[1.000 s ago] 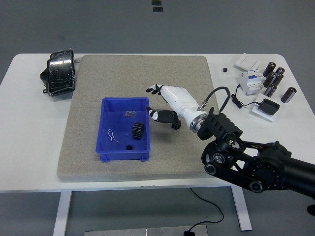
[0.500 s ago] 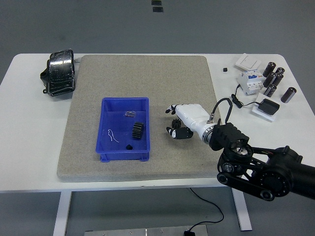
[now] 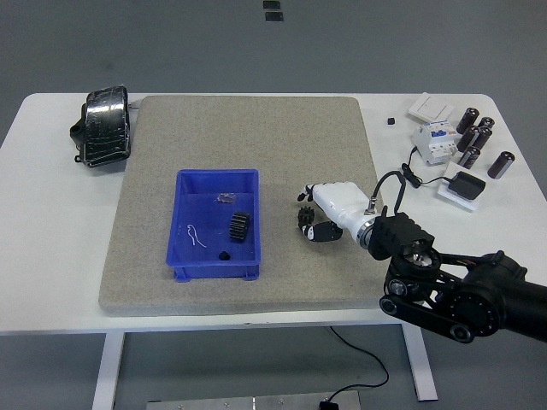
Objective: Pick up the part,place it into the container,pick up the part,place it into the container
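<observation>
White table (image 3: 51, 256) fronts the view, its near edge bare, standing on a grey floor with a cable trailing beneath. A grey felt mat (image 3: 256, 128) covers most of the tabletop.

Nearest the camera, the right arm (image 3: 461, 290) enters from the lower right. Its right hand (image 3: 329, 213) hangs low over the mat, just beside the right wall of the blue container (image 3: 184, 184). The fingers are curled downward and inward; a small black gear lies between their tips and the thumb. No left arm is visible.

Inside the container lie a black gear (image 3: 238, 226), a small black piece (image 3: 224, 254), a white wire clip (image 3: 196, 233) and a small dark item (image 3: 226, 198) near the far wall. One loose part is seen on the mat itself.

Risks, as judged: the hand sits close to the container's right wall, so a sideways sweep could knock or shift the bin. The black cable (image 3: 389, 184) looping off the wrist could snag on the electrical parts to the right if the arm swings that way. The next part appears to lie right at the hand, demanding no long reach across that clutter.

Further back on the right stand a white breaker unit (image 3: 432, 141), several black cylinders (image 3: 474, 137), a black adapter (image 3: 467, 184) and white switch plates (image 3: 430, 106). At the far left corner rests a black wrapped bundle (image 3: 104, 125).
</observation>
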